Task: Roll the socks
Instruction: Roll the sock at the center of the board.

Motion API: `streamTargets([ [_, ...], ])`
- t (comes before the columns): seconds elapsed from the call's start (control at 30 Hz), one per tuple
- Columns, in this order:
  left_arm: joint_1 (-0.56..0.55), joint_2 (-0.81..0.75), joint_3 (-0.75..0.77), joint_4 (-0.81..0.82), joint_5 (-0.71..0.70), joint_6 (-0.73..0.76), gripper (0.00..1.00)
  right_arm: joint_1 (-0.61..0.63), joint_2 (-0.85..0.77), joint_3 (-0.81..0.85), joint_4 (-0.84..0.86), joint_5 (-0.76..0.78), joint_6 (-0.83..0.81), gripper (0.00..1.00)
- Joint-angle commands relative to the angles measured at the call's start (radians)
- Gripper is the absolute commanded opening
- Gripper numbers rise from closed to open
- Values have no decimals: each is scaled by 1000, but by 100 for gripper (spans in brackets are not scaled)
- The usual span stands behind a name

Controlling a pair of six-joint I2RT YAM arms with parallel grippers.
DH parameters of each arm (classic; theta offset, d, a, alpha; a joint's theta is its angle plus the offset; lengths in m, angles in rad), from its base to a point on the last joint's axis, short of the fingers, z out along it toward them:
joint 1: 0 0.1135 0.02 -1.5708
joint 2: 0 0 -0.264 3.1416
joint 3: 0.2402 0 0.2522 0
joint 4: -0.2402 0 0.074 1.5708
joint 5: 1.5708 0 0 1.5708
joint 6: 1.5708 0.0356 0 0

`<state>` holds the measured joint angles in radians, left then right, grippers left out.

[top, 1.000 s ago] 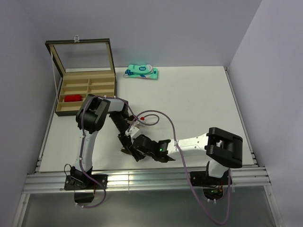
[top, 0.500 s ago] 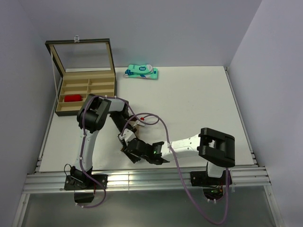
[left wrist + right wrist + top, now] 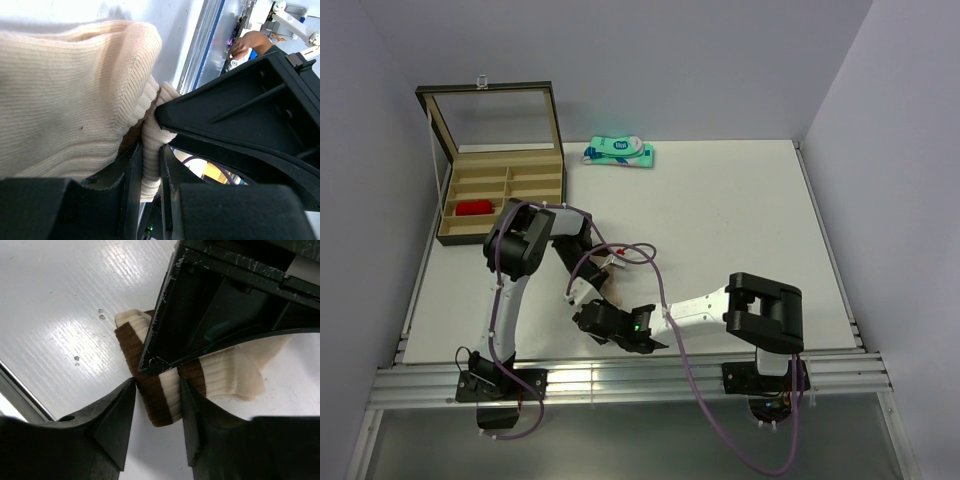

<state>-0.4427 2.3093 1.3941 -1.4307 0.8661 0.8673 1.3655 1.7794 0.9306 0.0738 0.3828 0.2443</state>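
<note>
The cream sock (image 3: 222,372) lies on the white table (image 3: 740,220), close to the near edge and a bit to the left. Both arms reach in to that spot, and their ends sit right next to each other.

The left tool (image 3: 150,156) is narrow. It pinches a fold of the cream sock, and the soft ribbed cloth bunches up on both sides of its black fingers (image 3: 131,192).

The right tool (image 3: 157,390) sits at the end of the sock that has the brown bands. One finger is on each side of that end, right up against the cloth. I cannot tell if it is squeezing the sock or only sitting around it.

The red sock (image 3: 472,208) is well apart from all this. It lies in a small space on the left side of the open box (image 3: 506,153) at the far left corner of the table. A teal packet (image 3: 618,152) lies flat at the far edge, just beside the box.
</note>
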Motion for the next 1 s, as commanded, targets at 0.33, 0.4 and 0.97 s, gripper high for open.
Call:
streamTargets([
  [0.33,15,-51,-18,291,-69,-22,24,-63,-43,-137,99,-149,162,1],
  [0.4,28,-70,-18,311,-41,-40,28,-114,-61,-176,124,-211,193,0],
  [0.97,177,-476,-176,705,-27,-235,34,-450,87,-43,-35,-913,233,1],
])
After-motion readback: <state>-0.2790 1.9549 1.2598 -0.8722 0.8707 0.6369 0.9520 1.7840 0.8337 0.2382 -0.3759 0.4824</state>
